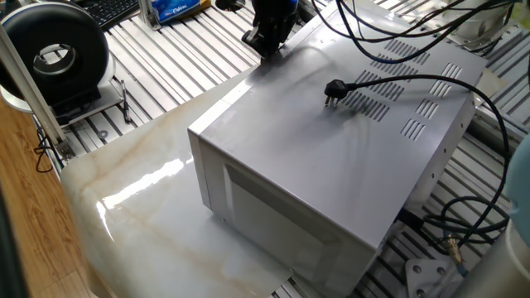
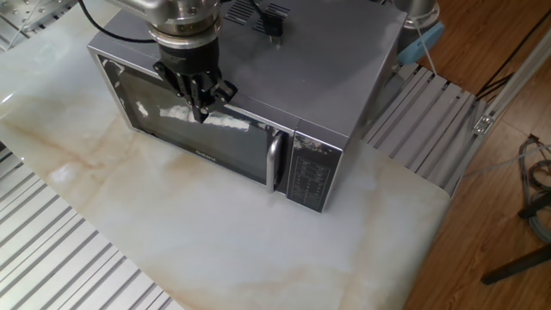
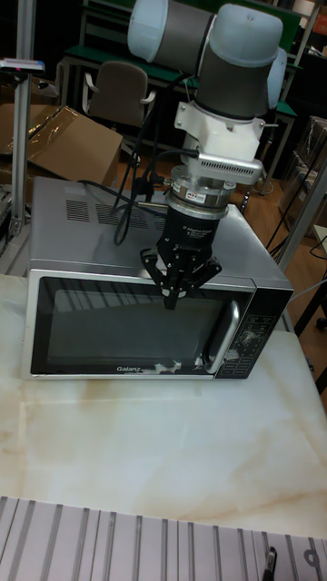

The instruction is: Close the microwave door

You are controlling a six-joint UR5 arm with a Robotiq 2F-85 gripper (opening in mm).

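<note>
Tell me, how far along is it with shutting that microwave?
The black-framed glass microwave door looks flush with the light-grey metal microwave, so closing seems done. The black two-finger gripper presses against the door's top edge. Only backing the arm away appears left.

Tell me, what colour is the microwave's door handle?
Shiny silver; the handle shows best in the tall fixed view.

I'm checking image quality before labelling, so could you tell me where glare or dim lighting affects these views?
In one fixed view, a bright window reflection glares on the marble table; in the other fixed view, white reflections streak the microwave door below the gripper; the tall fixed view has a dark, dim background, with the microwave evenly lit.
</note>
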